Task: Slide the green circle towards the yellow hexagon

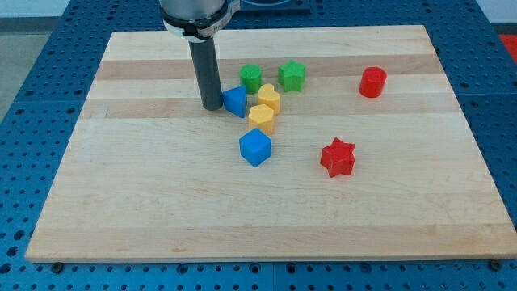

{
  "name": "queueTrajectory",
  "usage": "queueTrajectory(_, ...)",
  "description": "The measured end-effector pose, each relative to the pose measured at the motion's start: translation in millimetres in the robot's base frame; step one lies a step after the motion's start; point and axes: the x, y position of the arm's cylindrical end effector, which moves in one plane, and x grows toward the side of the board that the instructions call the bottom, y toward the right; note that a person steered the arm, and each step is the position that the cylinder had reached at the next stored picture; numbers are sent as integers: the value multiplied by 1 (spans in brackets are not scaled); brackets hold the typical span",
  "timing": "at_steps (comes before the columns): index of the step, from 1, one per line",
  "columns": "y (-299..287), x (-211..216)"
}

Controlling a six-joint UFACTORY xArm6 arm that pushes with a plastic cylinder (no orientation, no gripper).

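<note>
resting: my tip [212, 107] touching the blue triangle [235, 101], nothing grasped, no gripper fitted
target: green circle [251, 78], up-right of tip
goal: yellow hexagon [262, 118], below circle

A: Arm as seen from the camera?
B: Only the end shows. A straight dark grey cylindrical rod, matte, with a smooth rounded side.
A: Its mount?
B: A wider black round collar above, with a pale silver rim at the view's top.
A: The lower end?
B: My tip [212, 107], flat, same dark grey.
</note>
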Motion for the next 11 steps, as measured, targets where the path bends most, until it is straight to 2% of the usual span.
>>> queueTrajectory(1, -10, -1)
queueTrajectory(2, -20, -19)
queueTrajectory(4, 3, -57)
queueTrajectory(7, 30, -65)
queueTrajectory(8, 37, -81)
queueTrajectory(11, 58, -78)
